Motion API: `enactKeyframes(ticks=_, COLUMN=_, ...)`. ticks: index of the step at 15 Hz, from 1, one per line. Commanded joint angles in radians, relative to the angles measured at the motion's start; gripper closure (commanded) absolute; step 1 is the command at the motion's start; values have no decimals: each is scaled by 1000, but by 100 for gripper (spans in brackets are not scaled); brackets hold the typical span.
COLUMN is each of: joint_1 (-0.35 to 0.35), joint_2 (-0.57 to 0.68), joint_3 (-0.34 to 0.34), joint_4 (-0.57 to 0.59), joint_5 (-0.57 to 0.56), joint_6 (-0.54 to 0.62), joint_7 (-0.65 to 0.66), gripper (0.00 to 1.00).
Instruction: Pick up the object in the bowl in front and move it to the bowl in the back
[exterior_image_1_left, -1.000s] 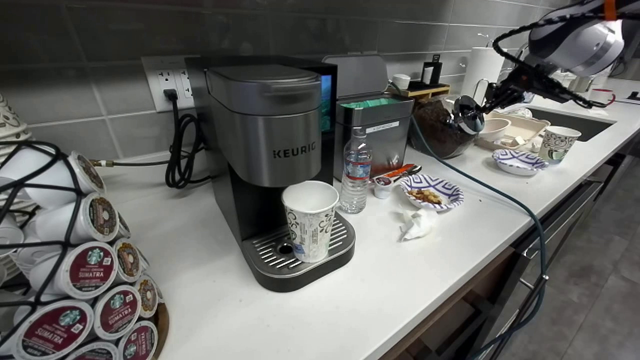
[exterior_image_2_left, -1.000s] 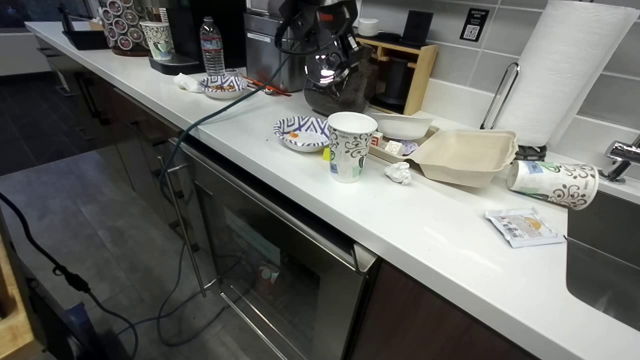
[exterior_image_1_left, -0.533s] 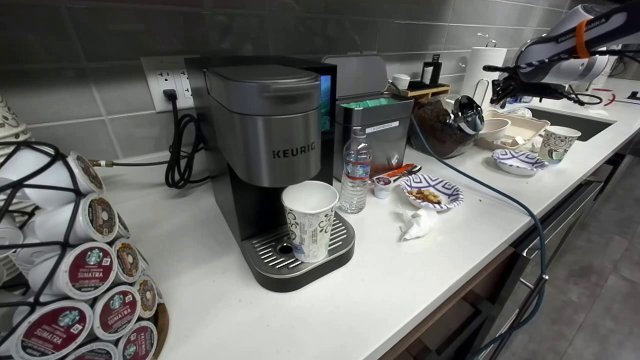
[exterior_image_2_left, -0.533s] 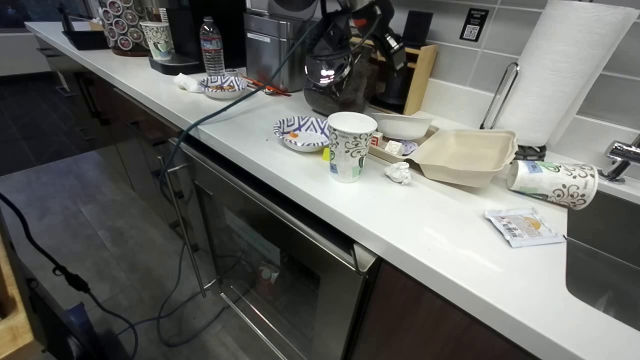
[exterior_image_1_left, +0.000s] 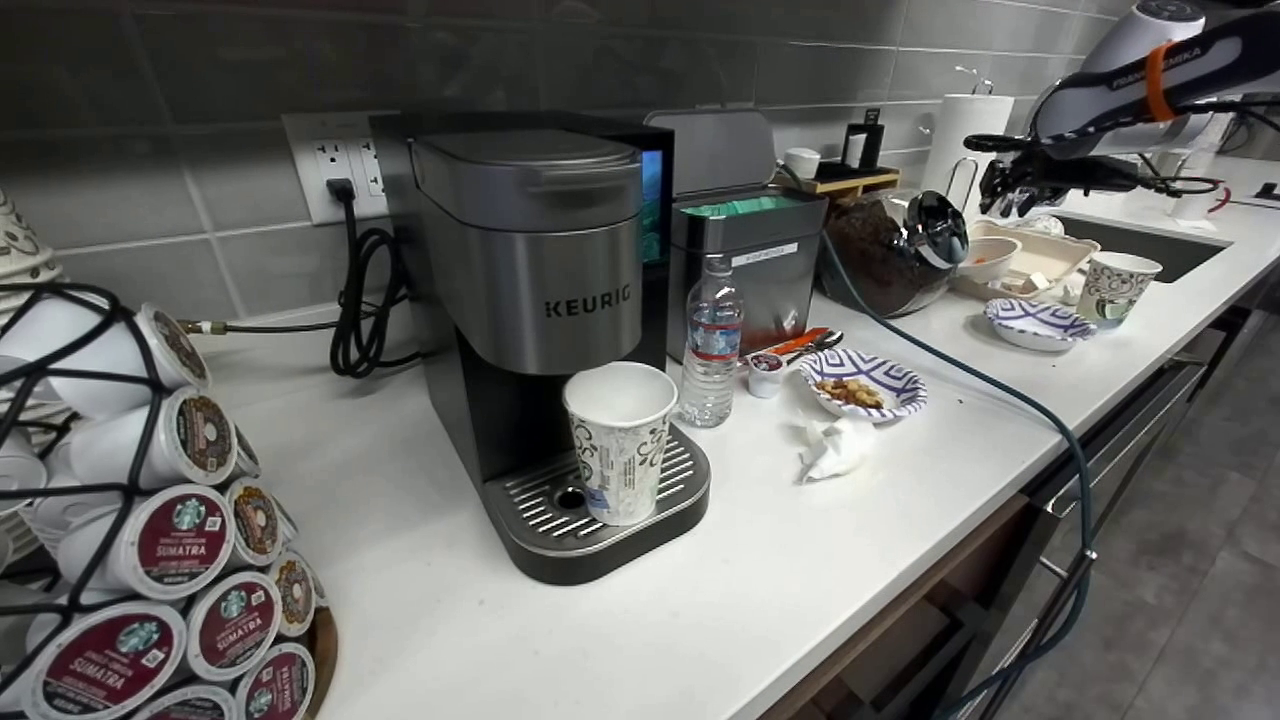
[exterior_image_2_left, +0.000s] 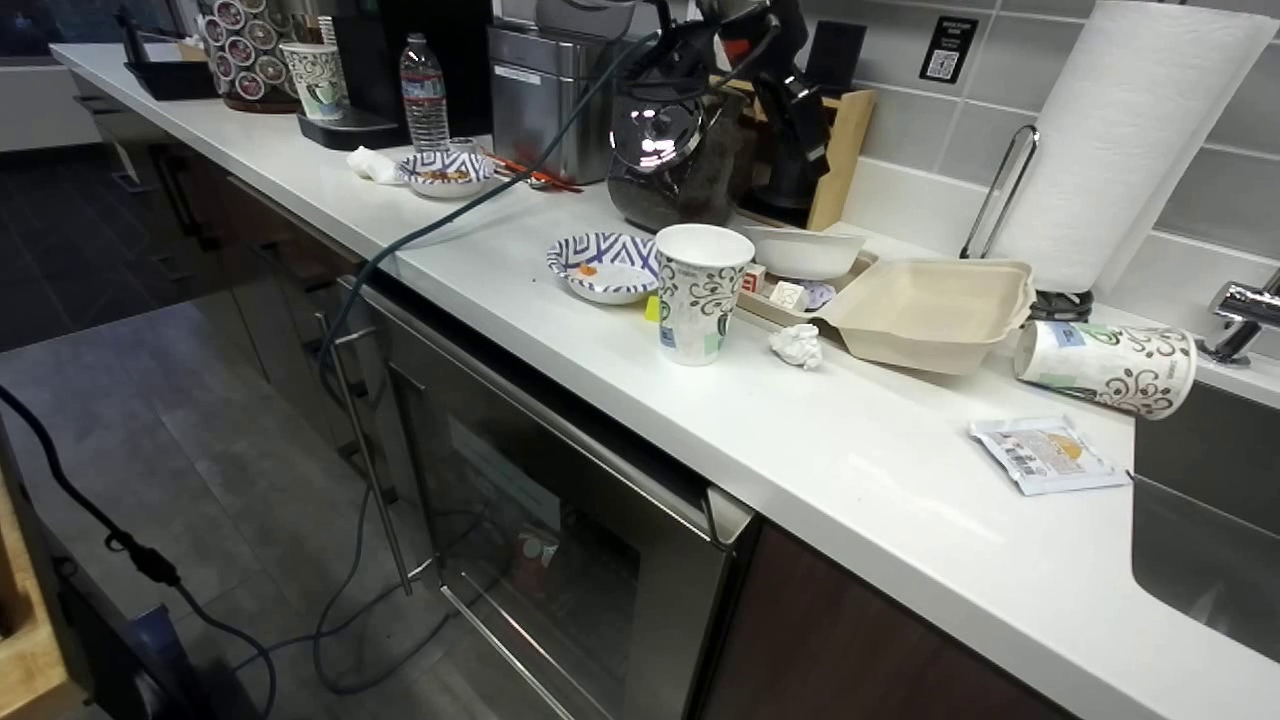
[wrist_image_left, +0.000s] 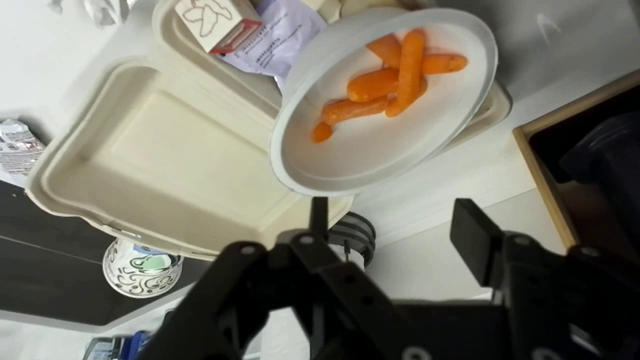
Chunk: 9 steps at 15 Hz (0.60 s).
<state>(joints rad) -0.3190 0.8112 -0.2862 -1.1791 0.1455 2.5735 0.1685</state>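
Black two-fingered gripper (wrist_image_left: 394, 222): fingers apart, a clear gap between them; in the wrist view it reaches in from six o'clock.
Round white bowl (wrist_image_left: 345, 162): at twelve o'clock from the gripper in the wrist view, and at six o'clock from it in an exterior view; the space between them I cannot judge.
Orange carrots (wrist_image_left: 372, 84): heaped and crossing inside the white bowl, spread from its eight o'clock to its two o'clock.
Open tan clamshell box (wrist_image_left: 185, 155): one half lies at ten o'clock from the gripper; the white bowl sits over the other half, where a lilac packet (wrist_image_left: 285, 40) and a small white carton with a red edge (wrist_image_left: 210, 20) lie at eleven o'clock.
Shallow paper bowl with a blue-violet pattern (exterior_image_2_left: 610, 247): in an exterior view, at nine o'clock from the white bowl; a small orange piece (exterior_image_2_left: 587, 270) lies in it.
Upright white paper cup with dark swirls (exterior_image_2_left: 703, 300): at eight o'clock from the white bowl, just beside the patterned bowl.
Crumpled white tissue (exterior_image_2_left: 797, 346): at six o'clock from the white bowl.
Matching paper cup on its side (exterior_image_2_left: 1110, 368): near four o'clock, by the dark sink (exterior_image_2_left: 1215, 440).
White paper-towel roll (exterior_image_2_left: 1110, 150): at two o'clock from the white bowl.
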Motion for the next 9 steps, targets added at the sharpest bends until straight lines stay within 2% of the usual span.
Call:
enactKeyframes(ticks=1, joint_1=-92, joint_2=-119, joint_3=101, joint_4=-65, joint_5=52, joint_6=-164, joint_7=-223, gripper=4)
enactKeyframes(ticks=2, joint_1=-119, joint_2=-154, joint_3=123, joint_4=-100, joint_5=65, joint_6=-187, joint_7=-296, gripper=0)
enactKeyframes(ticks=5, joint_1=-223, joint_2=-278, joint_3=187, joint_4=-225, joint_5=116, joint_6=-276, joint_7=-511, gripper=0)
enactKeyframes(ticks=9, joint_1=-318, joint_2=-445, joint_3=200, joint_4=-406, joint_5=202, joint_6=-451, joint_7=-738, gripper=0)
